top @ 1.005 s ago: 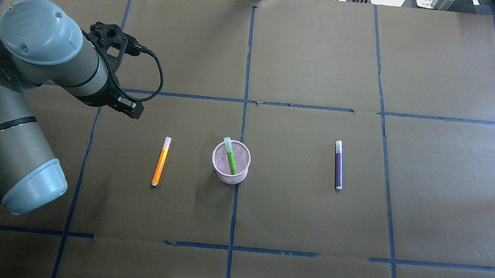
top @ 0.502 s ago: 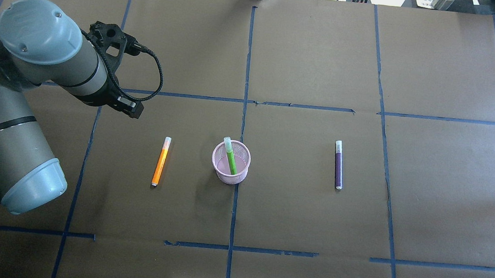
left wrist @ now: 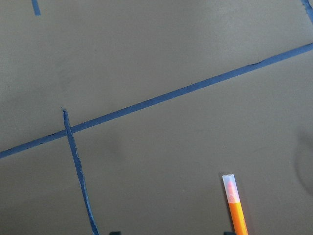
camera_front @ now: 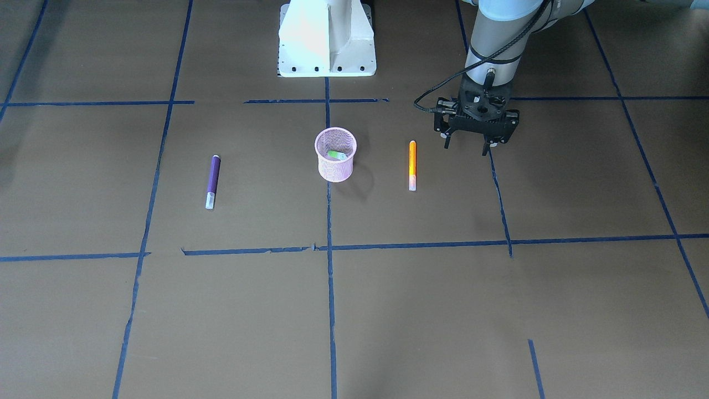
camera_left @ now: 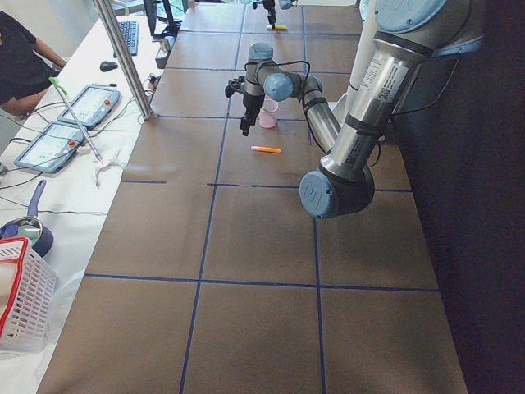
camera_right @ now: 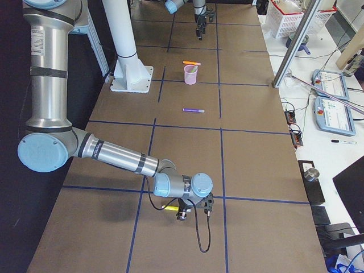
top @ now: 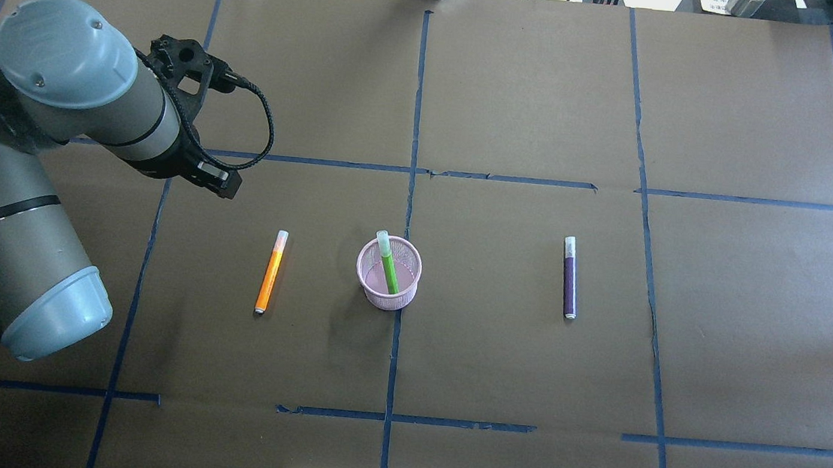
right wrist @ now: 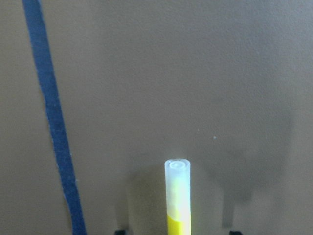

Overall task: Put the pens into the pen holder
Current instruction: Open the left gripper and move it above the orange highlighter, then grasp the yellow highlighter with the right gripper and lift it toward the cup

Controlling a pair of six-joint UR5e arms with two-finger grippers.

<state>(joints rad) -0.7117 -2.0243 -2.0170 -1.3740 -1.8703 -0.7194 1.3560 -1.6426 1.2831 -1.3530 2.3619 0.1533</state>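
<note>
Status: one pen collected, two or more outstanding.

Left gripper (camera_front: pixel 467 146): hangs above the table (top: pixel 496 361), jaws spread wide, nothing between them. Its wrist camera shows the two fingertips at the bottom edge, well apart, with bare brown paper in the gap.

Orange pen (top: pixel 271 272): lies flat on the table, near the left gripper on its inboard side, toward the table's middle. It is not under the jaws; in the wrist view only its capped end shows, off to one side of the gap. Not collected.

Pen holder (top: pixel 388 301): stands upright beyond the orange pen from the left gripper, well apart from the jaws. The green pen (top: pixel 387 263) leans inside it, cap end above the rim. This item is judged done.

Purple pen (top: pixel 569 277): lies flat past the holder, farthest of the three from the left gripper. Not collected.

Right gripper (camera_right: pixel 194 215): sits low at the far right end of the table, outside the overhead view. Its wrist camera shows fingertips set wide, and a yellow pen (right wrist: pixel 177 196) lying between them, touching neither. Judged open, not gripping.

Assessment: the orange pen is the left gripper's nearest candidate. The gripper must shift inboard to centre over it before descending.
</note>
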